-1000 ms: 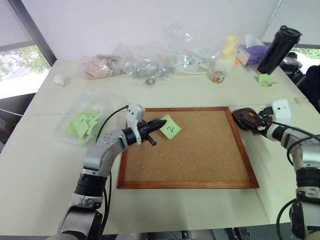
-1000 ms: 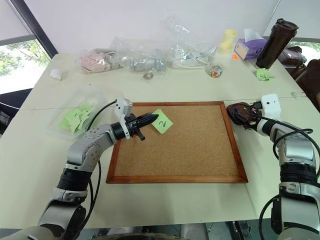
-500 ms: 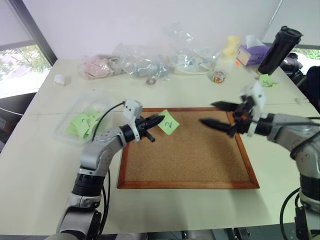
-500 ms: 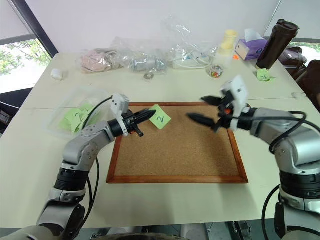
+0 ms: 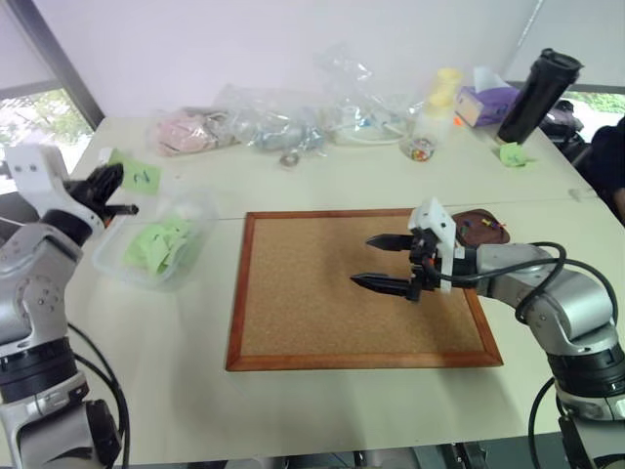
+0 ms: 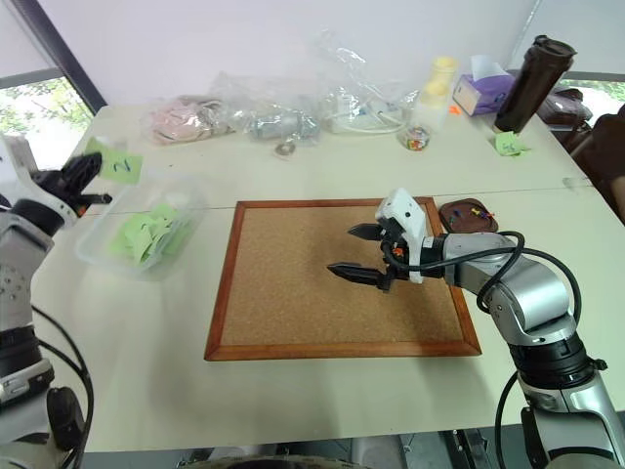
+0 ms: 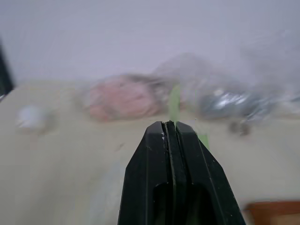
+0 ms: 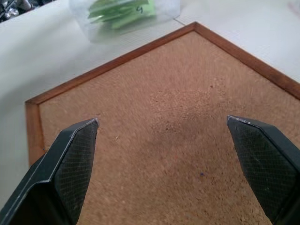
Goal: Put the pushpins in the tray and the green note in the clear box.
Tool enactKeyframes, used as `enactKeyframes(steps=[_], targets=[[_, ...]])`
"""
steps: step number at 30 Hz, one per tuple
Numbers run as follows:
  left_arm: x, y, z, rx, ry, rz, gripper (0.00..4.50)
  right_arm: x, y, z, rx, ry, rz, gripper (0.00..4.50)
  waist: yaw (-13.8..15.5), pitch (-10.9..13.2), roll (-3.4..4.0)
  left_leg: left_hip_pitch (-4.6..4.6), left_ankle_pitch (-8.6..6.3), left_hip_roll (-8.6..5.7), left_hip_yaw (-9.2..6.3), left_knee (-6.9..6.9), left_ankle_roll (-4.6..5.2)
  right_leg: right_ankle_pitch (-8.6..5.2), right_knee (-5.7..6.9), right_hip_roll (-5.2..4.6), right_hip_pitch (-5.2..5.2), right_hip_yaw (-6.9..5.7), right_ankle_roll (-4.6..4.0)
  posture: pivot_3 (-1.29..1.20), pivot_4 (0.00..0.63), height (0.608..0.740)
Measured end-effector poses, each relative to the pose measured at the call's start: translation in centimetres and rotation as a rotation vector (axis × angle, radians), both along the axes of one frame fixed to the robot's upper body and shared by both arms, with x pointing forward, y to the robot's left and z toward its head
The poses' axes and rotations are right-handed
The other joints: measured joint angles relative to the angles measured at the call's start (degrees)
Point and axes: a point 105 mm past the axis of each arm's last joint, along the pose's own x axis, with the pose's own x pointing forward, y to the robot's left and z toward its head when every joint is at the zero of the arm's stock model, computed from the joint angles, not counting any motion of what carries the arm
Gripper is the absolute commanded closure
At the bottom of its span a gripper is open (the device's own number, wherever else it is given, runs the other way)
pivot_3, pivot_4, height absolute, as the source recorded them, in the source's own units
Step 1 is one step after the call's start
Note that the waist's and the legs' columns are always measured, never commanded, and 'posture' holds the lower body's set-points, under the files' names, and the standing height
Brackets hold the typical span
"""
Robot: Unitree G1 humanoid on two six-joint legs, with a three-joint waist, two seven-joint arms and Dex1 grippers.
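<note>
Looking over the pale surface (image 5: 322, 410), I see the cork board (image 6: 293, 313) lying bare at its centre. On the left sits the clear box (image 6: 93, 256), already holding several green notes. My left end effector (image 6: 80, 174) is closed on the green note (image 6: 121, 167), carried in the air just beyond the box's far edge, so I judge the drop comes next. My right end effector (image 6: 354, 251) hangs wide open and empty over the board. Right of the board, the brown tray (image 6: 465, 217) holds the pushpins (image 6: 476, 208).
</note>
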Motion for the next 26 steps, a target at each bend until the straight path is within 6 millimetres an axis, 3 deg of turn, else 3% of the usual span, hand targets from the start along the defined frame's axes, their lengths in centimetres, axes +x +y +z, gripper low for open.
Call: enactKeyframes(steps=[2,5,8,12,16,19,22,26], targets=[[0.2,-0.2,-1.9,0.009,0.058,-0.025,4.5,0.1,0.3,0.6,0.0,-0.028,0.018,0.03,0.53,0.01,-0.05,-0.02,0.0,-0.04,-0.09,0.05,0.0,0.0,-0.01,-0.01,0.05,-0.01,0.0,0.0,0.15,0.74],[0.3,-0.9,-3.3,0.013,0.093,-0.083,3.49,0.2,0.3,0.9,-0.001,-0.044,0.027,0.0,0.64,-0.01,-0.16,-0.02,0.0,-0.05,-0.14,0.05,0.0,0.0,-0.02,-0.01,0.07,-0.02,0.0,0.0,0.15,0.74],[0.6,-1.8,-4.0,0.031,0.12,-0.145,1.97,0.3,0.0,0.7,-0.012,-0.042,0.015,0.0,0.19,-0.01,-0.16,-0.01,0.0,-0.02,-0.12,-0.01,0.0,0.0,0.0,-0.02,0.02,-0.02,0.0,0.0,0.15,0.74],[0.6,-1.5,-4.6,0.038,0.137,-0.163,0.06,0.2,-0.7,-0.1,-0.04,-0.025,-0.011,0.0,-0.26,-0.01,-0.16,-0.01,0.0,0.05,-0.09,-0.07,0.0,0.0,0.02,-0.01,-0.04,-0.01,0.0,0.0,0.15,0.74],[-0.5,-1.3,-3.6,0.128,0.146,-0.223,0.06,-0.2,-1.4,-0.3,-0.059,-0.018,-0.016,0.0,-0.42,-0.01,-0.16,-0.03,-0.01,0.07,-0.09,-0.11,0.0,0.0,0.0,-0.02,-0.06,0.0,0.0,0.0,0.15,0.74],[-1.7,-3.5,-0.9,0.196,0.097,-0.365,0.06,-0.6,-1.9,-0.2,-0.078,-0.021,-0.001,0.0,-0.07,0.0,-0.17,-0.05,-0.01,0.06,-0.09,-0.07,0.0,0.0,-0.02,-0.03,-0.03,0.0,0.0,0.0,0.15,0.74],[-3.4,-7.2,1.2,0.246,0.051,-0.562,0.06,-1.5,-2.0,0.4,-0.082,-0.025,0.043,0.0,0.32,0.01,-0.15,-0.04,-0.02,0.04,-0.09,-0.04,0.02,0.0,-0.02,-0.04,0.01,0.03,0.0,0.0,0.15,0.74],[-5.8,-12.7,0.7,0.299,0.092,-0.857,0.06,-2.1,-3.1,1.8,-0.092,-0.05,0.05,0.0,0.19,0.01,-0.15,-0.01,-0.03,0.05,-0.07,-0.05,0.04,0.0,-0.06,-0.03,0.05,0.06,0.0,0.0,0.15,0.74]])
